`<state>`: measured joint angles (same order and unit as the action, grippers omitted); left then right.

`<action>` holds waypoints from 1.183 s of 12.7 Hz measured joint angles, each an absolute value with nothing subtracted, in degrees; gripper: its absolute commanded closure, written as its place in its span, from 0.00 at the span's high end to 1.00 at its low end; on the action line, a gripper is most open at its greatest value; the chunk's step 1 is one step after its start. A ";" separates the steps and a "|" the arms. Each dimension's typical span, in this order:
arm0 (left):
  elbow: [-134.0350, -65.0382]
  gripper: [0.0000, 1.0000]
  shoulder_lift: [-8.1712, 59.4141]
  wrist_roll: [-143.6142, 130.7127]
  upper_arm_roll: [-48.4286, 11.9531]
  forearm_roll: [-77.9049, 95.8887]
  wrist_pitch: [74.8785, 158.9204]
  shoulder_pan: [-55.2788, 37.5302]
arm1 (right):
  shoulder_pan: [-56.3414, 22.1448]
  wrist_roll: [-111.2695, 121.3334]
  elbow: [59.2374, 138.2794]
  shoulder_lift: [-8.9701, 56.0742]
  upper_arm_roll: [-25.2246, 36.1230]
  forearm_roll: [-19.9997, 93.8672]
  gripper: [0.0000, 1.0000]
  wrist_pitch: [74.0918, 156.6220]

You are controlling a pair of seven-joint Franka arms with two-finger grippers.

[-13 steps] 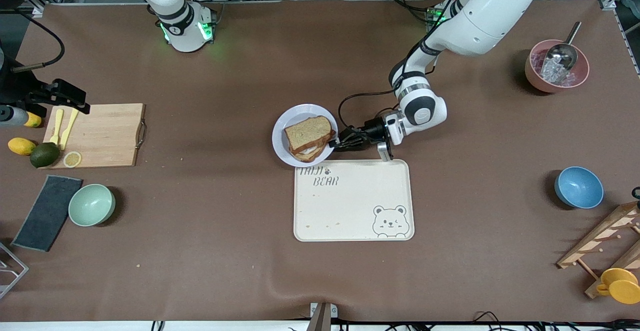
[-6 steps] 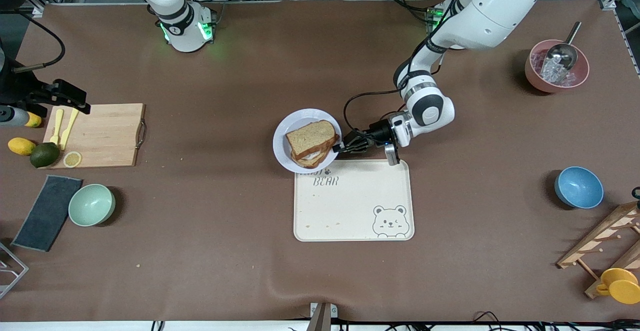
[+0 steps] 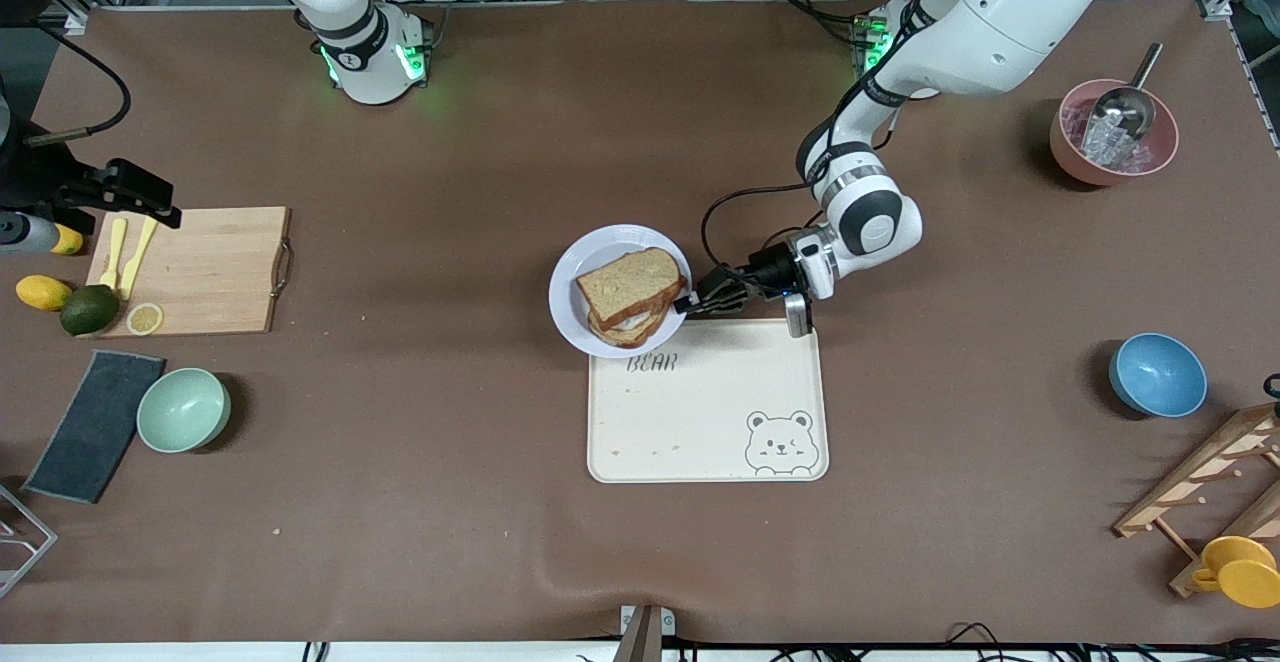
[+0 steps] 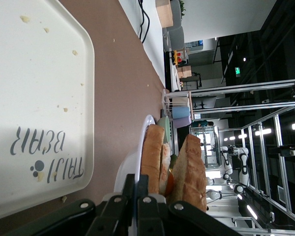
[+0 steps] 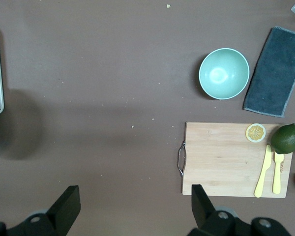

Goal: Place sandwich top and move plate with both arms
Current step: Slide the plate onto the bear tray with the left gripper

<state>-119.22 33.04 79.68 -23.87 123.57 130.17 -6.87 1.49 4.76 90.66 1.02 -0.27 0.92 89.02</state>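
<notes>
The pale plate (image 3: 568,287) carries a sandwich, and the brown sandwich top (image 3: 632,277) lies on it as the uppermost slice. My left gripper (image 3: 688,302) is shut on the plate's rim at the side toward the left arm's end. The plate overlaps the corner of the cream bear tray (image 3: 700,412) and hides part of its lettering. In the left wrist view the fingers (image 4: 130,189) pinch the plate (image 4: 132,167) edge-on, with the sandwich top (image 4: 192,167) as the slice away from the plate. My right gripper (image 5: 135,206) hangs open and empty, high over bare table beside the cutting board.
At the right arm's end are a wooden cutting board (image 3: 205,267) with yellow cutlery, a lemon slice, an avocado, a mint-green bowl (image 3: 183,409) and a dark cloth (image 3: 95,425). A blue bowl (image 3: 1157,374), a pink bowl with a scoop (image 3: 1113,132) and a wooden rack stand at the left arm's end.
The left gripper has carried the plate with the sandwich toward the front camera and a little toward the left arm's end, so it now covers more of the tray's lettering. The right arm has not moved.
</notes>
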 measured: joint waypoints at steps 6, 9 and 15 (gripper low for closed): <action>-119.02 0.04 32.22 78.62 -23.99 123.49 129.63 -4.51 | 1.49 4.75 90.69 1.06 -0.23 0.92 1.00 88.60; -118.47 0.04 32.21 78.37 -24.00 122.10 129.46 -2.56 | 1.50 4.75 90.71 1.08 -0.21 0.92 1.00 88.48; -117.52 0.04 32.49 78.12 -23.99 121.63 129.44 0.58 | 1.51 4.75 90.74 1.10 -0.01 0.92 1.00 88.41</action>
